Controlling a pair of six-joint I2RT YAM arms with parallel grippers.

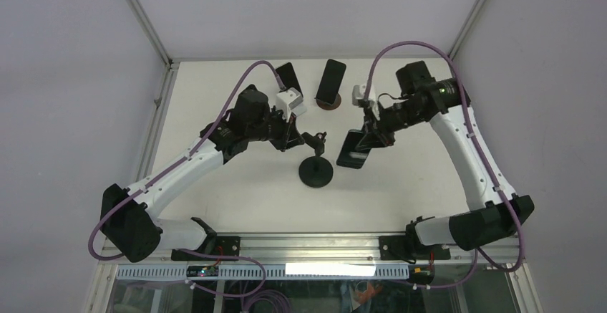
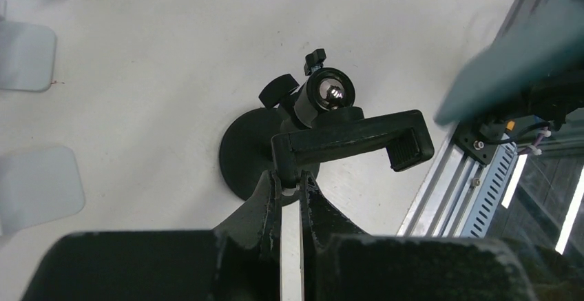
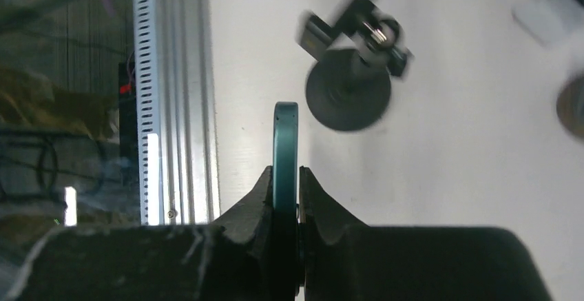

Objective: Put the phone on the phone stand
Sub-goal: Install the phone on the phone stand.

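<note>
The black phone stand (image 1: 316, 172) has a round base, a ball joint (image 2: 330, 91) and a clamp bar (image 2: 351, 136) on top. My left gripper (image 1: 303, 138) (image 2: 290, 180) is shut on the lower end of that clamp bar, and the base (image 2: 241, 155) rests on the table below. My right gripper (image 1: 369, 137) (image 3: 286, 174) is shut on the phone (image 1: 353, 152), a dark slab with a teal edge (image 3: 286, 139), held on edge just right of the stand (image 3: 350, 87). Phone and stand are apart.
Two other phones lean at the back: one (image 1: 289, 76) behind my left wrist, one (image 1: 331, 79) on a brown round base (image 1: 328, 103). An aluminium rail (image 1: 315, 244) runs along the near table edge. Frame posts border the table's sides.
</note>
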